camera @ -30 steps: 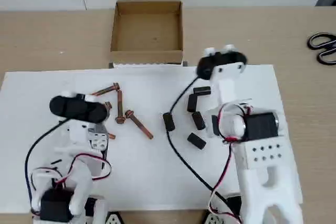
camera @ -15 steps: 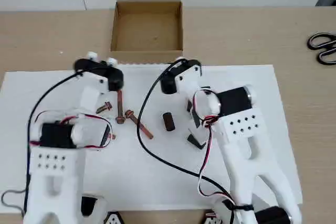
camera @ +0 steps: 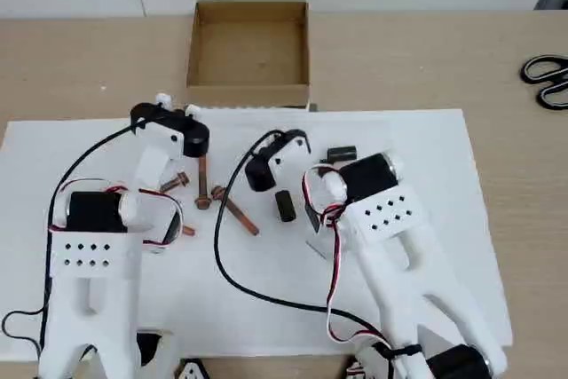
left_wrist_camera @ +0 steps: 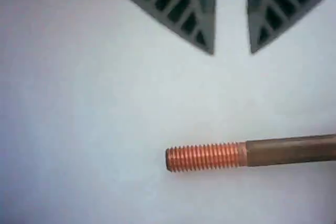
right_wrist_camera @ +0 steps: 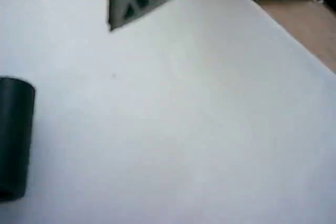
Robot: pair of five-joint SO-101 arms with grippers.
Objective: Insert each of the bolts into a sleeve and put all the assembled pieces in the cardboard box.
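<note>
One white sheet (camera: 417, 130) covered the counter (camera: 89, 59). The cardboard box (camera: 248, 95) sat at its 12 o'clock, scissors (camera: 546, 77) far off at 2 o'clock. The left jaws were a little open, holding nothing, just by a bolt (left_wrist_camera: 247, 156). The right jaws were open, holding nothing. Bolts looked hard, thin and rolly, best grabbed mid-shaft. A light, stubby sleeve (camera: 284, 205) lay at their 3 o'clock.

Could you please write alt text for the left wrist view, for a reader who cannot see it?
The left gripper, open and empty, hangs over a white sheet. A copper bolt lies on the sheet apart from its fingertips, threaded end in view.
</note>
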